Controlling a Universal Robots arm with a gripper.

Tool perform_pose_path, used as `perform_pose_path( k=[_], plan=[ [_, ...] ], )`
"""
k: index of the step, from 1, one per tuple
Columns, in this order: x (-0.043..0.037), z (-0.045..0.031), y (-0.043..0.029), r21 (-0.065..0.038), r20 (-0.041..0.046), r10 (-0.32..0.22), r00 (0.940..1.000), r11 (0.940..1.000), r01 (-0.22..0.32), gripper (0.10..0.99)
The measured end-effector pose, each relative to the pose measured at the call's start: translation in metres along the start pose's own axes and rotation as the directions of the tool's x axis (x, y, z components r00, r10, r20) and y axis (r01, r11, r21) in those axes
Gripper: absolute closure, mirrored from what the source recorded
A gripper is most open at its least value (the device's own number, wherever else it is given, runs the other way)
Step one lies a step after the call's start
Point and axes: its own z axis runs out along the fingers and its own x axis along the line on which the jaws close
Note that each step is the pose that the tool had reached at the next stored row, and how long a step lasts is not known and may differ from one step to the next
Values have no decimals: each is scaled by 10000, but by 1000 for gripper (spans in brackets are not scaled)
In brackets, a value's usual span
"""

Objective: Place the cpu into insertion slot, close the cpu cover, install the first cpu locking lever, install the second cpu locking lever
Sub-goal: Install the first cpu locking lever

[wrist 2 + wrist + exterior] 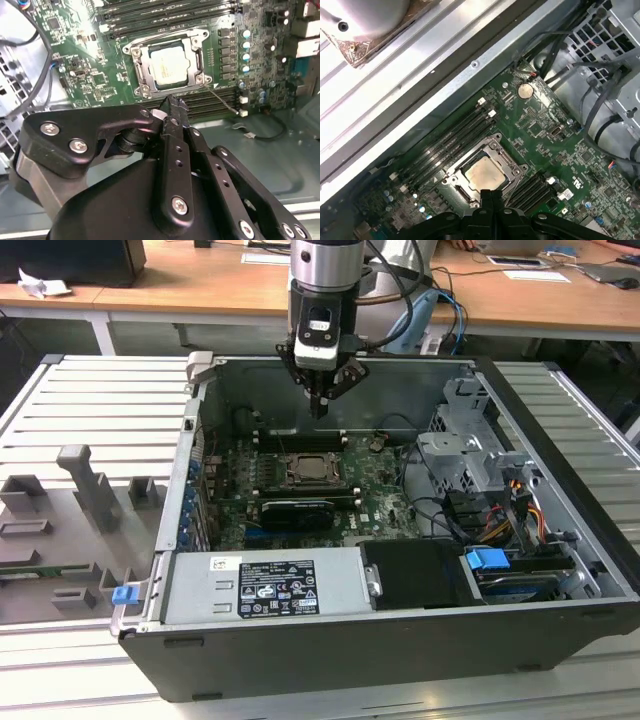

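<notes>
The cpu (170,65) lies flat in the insertion slot (141,84) on the green board, pale and square in both wrist views (484,175). The silver cpu cover (196,56) is down around it, framing the chip. A thin wire lever (222,99) sticks out from one corner of the socket, away from its rim. My gripper (170,104) hangs above the board just beside the socket with its black fingers pressed together and nothing between them. In the exterior view the gripper (320,408) is over the case interior, above the socket (307,468).
Long black memory slots (165,15) flank the socket. The open computer case has a metal wall (330,380) behind the gripper. A drive cage with cables (470,455) is at the exterior view's right, a power supply box (275,585) in front, and grey fixtures (90,485) on the left.
</notes>
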Motion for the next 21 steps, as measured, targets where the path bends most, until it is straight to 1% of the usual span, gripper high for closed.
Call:
perform_pose_path(
  k=[2, 3, 4, 6, 8, 10, 11, 12, 15, 16, 17, 18, 19, 20, 21],
  plan=[
    [0, 6, -1, -7, -9, -472, 9989, 9989, 472, 980],
    [1, 10, -1, -13, -15, -782, 9969, 9969, 782, 980],
    [1, 16, -1, -21, -22, -1167, 9932, 9932, 1167, 980],
    [1, 23, -1, -34, -34, -1899, 9818, 9818, 1899, 980],
    [1, 26, -1, -49, -44, -2552, 9669, 9669, 2552, 980],
    [1, 28, -1, -58, -49, -2890, 9573, 9573, 2890, 980],
    [1, 30, -1, -64, -53, -3131, 9497, 9497, 3130, 980],
    [1, 31, -1, -68, -55, -3265, 9452, 9452, 3264, 980],
    [1, 36, -1, -84, -63, -3928, 9196, 9196, 3928, 980],
    [1, 38, -1, -90, -66, -4187, 9081, 9081, 4186, 980],
    [1, 39, -1, -93, -68, -4305, 9026, 9026, 4304, 980],
    [1, 41, -1, -97, -69, -4451, 8954, 8955, 4450, 980],
    [1, 42, -1, -102, -71, -4606, 8876, 8876, 4605, 980],
    [1, 45, -1, -108, -72, -4780, 8783, 8783, 4780, 980],
    [1, 54, -1, -119, -77, -5209, 8536, 8536, 5208, 980]
  ],
)
